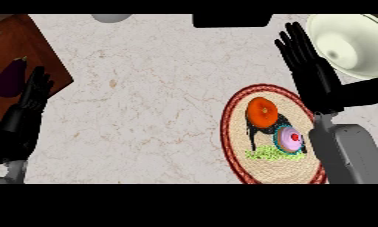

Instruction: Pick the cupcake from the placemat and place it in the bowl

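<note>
- Right hand [304, 61]: fingers straight and spread, holding nothing, between bowl [347, 46] and placemat [244, 146].
- Cupcake [291, 140] sits beside an orange fruit [261, 111].
- Left hand [29, 96]: fingers straight, empty, beside the eggplant [13, 75].

Two hands are seen — left hand [29, 98], right hand [306, 58]. One placemat [240, 116], one cupcake [290, 139], one orange fruit [261, 111], one bowl [347, 46], one eggplant [13, 73] and one cutting board [44, 46] are counted.

Lighting's pretty even and bright, pale worktop [162, 96] looks flat with no glare. The dark patch on the placemat [255, 168] is a printed design.
</note>
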### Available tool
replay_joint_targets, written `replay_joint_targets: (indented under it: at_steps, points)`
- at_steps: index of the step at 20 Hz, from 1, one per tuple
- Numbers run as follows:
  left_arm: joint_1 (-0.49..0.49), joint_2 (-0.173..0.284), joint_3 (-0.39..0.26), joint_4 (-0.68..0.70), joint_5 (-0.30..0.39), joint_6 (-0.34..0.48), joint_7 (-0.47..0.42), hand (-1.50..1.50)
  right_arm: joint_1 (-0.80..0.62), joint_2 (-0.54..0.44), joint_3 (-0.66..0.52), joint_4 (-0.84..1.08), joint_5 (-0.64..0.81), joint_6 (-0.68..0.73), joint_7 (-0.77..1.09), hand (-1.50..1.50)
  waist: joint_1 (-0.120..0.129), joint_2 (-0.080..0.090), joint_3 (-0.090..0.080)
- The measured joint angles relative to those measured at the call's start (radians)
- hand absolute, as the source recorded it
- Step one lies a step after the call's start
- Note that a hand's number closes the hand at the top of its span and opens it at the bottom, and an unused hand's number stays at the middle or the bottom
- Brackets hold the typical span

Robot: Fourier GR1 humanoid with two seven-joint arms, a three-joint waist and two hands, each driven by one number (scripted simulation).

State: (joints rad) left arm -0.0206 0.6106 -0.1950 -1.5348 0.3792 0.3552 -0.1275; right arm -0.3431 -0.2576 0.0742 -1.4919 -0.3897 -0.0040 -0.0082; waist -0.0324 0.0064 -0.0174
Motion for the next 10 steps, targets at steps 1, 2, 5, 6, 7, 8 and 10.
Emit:
replay_joint_targets:
  at_steps: [1, 2, 5, 6, 7, 8, 10]
  points:
    - [-0.019, -0.012, -0.005, 0.011, -0.007, -0.003, 0.006, 0.0, 0.016, -0.002, 0.009, -0.015, 0.018, -0.014, 0.014, 1.5, 0.004, -0.002, 0.004]
    - [-0.03, -0.024, -0.014, 0.006, -0.01, -0.002, 0.016, 0.0, 0.038, -0.003, 0.028, -0.033, 0.046, -0.034, 0.032, 1.5, 0.006, -0.004, 0.007]
    - [-0.06, -0.067, -0.053, 0.0, -0.024, 0.007, 0.035, 0.0, 0.106, -0.023, 0.1, -0.072, 0.15, -0.107, 0.121, 1.5, -0.001, -0.008, 0.011]
    - [-0.074, -0.079, -0.065, -0.001, -0.026, 0.007, 0.046, 0.0, 0.13, -0.035, 0.124, -0.078, 0.192, -0.131, 0.151, 1.5, -0.006, -0.009, 0.011]
    - [-0.074, -0.084, -0.07, -0.001, -0.024, 0.006, 0.049, 0.0, 0.137, -0.097, 0.138, -0.065, 0.266, -0.136, 0.16, 1.5, -0.015, -0.011, 0.003]
    - [-0.072, -0.092, -0.076, -0.003, -0.022, 0.006, 0.053, 0.0, 0.152, -0.129, 0.127, -0.055, 0.328, -0.185, 0.165, -1.5, -0.029, -0.014, 0.003]
    - [-0.068, -0.114, -0.087, -0.002, -0.014, 0.009, 0.06, 0.0, 0.195, -0.121, 0.094, -0.07, 0.407, -0.316, 0.151, -1.5, -0.05, -0.019, 0.007]
